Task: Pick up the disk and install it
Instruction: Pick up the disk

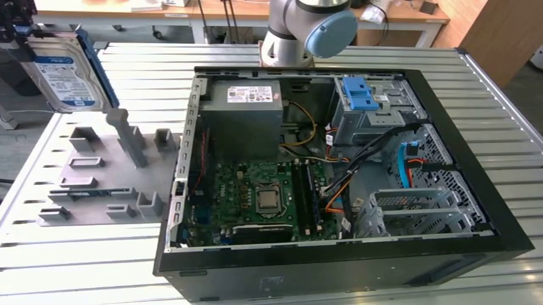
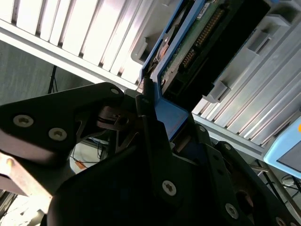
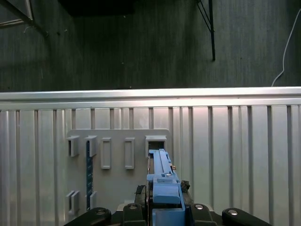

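The disk (image 1: 66, 73) hangs in the air at the exterior view's left, over the grey fixture (image 1: 102, 178) and well apart from the open computer case (image 1: 339, 159). In the second wrist view I see the gripper (image 2: 162, 125) clamped tight on the disk's blue rail. In the first wrist view the disk stands edge-on in that grip, above the fixture's slots.

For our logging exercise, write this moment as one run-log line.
gripper: shut on disk | disk: held in air over grey fixture tray, outside computer case | install: not yet done
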### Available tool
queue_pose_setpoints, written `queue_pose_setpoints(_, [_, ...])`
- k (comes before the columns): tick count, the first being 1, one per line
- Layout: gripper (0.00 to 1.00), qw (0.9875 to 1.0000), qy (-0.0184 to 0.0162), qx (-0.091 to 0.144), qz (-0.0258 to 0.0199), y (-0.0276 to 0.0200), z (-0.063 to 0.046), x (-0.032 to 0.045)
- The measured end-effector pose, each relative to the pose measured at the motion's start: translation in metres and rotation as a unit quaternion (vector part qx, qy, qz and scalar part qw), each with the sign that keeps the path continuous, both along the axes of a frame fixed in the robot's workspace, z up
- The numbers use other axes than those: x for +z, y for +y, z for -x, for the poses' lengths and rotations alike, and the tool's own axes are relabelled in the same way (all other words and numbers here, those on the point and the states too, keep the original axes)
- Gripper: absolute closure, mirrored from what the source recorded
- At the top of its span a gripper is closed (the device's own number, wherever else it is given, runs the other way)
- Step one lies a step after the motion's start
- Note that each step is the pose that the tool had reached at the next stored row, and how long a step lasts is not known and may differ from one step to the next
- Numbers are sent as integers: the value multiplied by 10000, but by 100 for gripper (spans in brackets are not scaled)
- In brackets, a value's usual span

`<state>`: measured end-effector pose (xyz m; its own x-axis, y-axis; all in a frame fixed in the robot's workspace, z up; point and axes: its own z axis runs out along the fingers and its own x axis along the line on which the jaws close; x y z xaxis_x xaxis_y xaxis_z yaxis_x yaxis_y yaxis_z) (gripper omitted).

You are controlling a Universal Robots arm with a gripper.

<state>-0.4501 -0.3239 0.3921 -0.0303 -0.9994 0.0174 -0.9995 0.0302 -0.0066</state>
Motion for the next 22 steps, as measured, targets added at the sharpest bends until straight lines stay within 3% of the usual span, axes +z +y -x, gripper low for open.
queue_pose_setpoints(22, [64, 10000, 0, 0, 0, 9, 0, 291])
